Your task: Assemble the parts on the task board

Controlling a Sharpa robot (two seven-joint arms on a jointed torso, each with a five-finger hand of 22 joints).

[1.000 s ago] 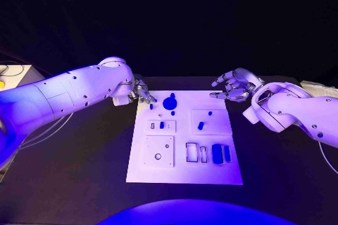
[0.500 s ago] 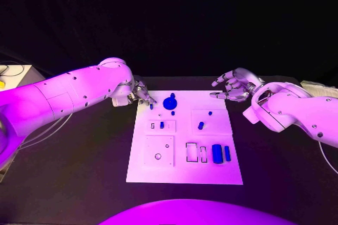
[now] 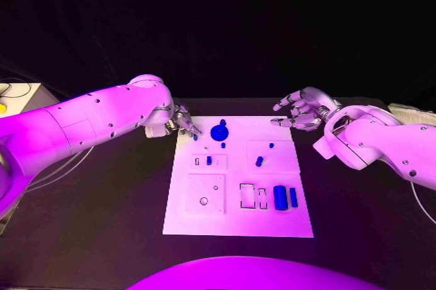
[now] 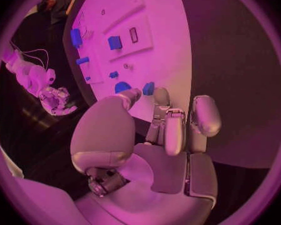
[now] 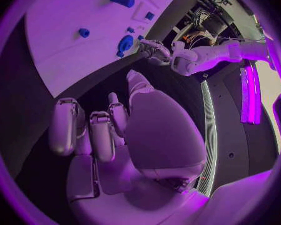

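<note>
The white task board (image 3: 238, 224) lies in the middle of the table with several blue parts on it. A round blue part (image 3: 219, 133) sits near its far edge, and a small blue piece (image 3: 195, 137) lies beside it at the far left corner. My left hand (image 3: 184, 123) hovers over that corner, its fingertips (image 4: 160, 94) just short of the small piece (image 4: 148, 88), gripping nothing. My right hand (image 3: 304, 110) hangs off the board's far right corner, fingers loosely curled and empty. Two upright blue blocks (image 3: 285, 197) stand at the near right.
More small blue pieces (image 3: 259, 161) sit in the board's middle row, next to raised white plates (image 3: 205, 194). A pale box (image 3: 18, 94) stands at the table's far left edge. Cables run along the left side. Black table surrounds the board.
My left hand has crept a little toward the board's far left corner. The right hand and the parts have stayed put.
</note>
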